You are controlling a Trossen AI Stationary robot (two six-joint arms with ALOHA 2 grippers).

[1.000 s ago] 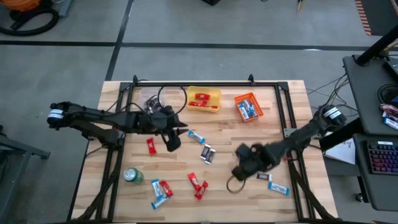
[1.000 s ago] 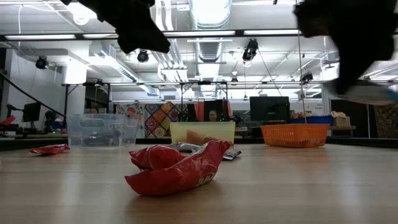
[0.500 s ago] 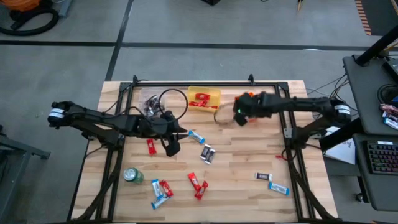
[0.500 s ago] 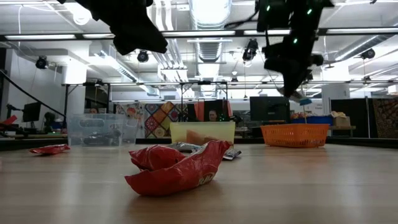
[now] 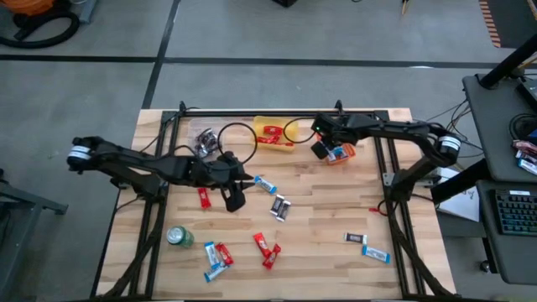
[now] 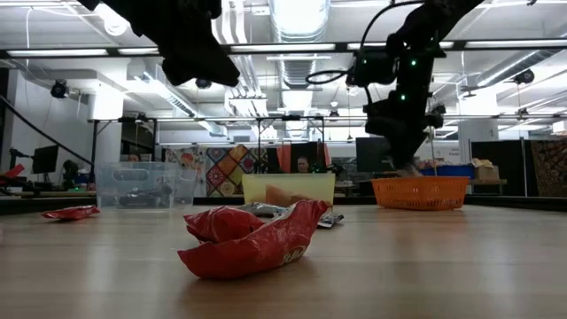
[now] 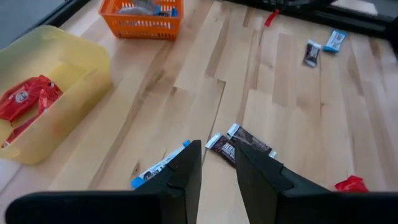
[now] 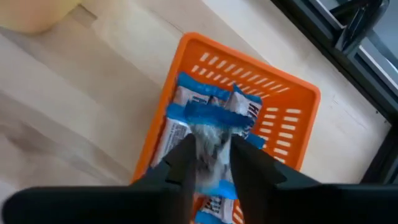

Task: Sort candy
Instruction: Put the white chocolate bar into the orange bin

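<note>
Wrapped candy lies scattered on the wooden table: a red bar [image 5: 204, 198], a blue-and-white bar [image 5: 265, 184], a dark bar [image 5: 280, 207], and more near the front [image 5: 267, 248] and at the right [image 5: 376, 254]. My left gripper [image 7: 217, 146] hovers open above the blue [image 7: 158, 169] and dark [image 7: 239, 144] bars, holding nothing. My right gripper [image 8: 211, 146] hangs over the orange basket [image 5: 336, 144], pointing steeply down. A blurred blue-and-white candy [image 8: 208, 134] shows between its parted fingers. More blue-and-white bars [image 8: 186, 99] lie in the basket. My right gripper points down over the orange basket's inside. The blurred blue-and-white candy [image 8: 210, 124] sits in the gap between its fingers, above the bars in the basket. Whether the fingers touch it, I cannot tell.
A yellow bin [image 5: 289, 127] with red candy stands at the far middle, and a clear container [image 5: 202, 138] is to its left. A round green can [image 5: 179, 236] stands at the near left. A crumpled red wrapper [image 6: 248, 239] lies close to the low camera.
My right gripper has swung from the table's near right part toward the far edge and now hangs over the orange basket. A blue candy came along at its tips. My left gripper has stayed over the middle of the table.
</note>
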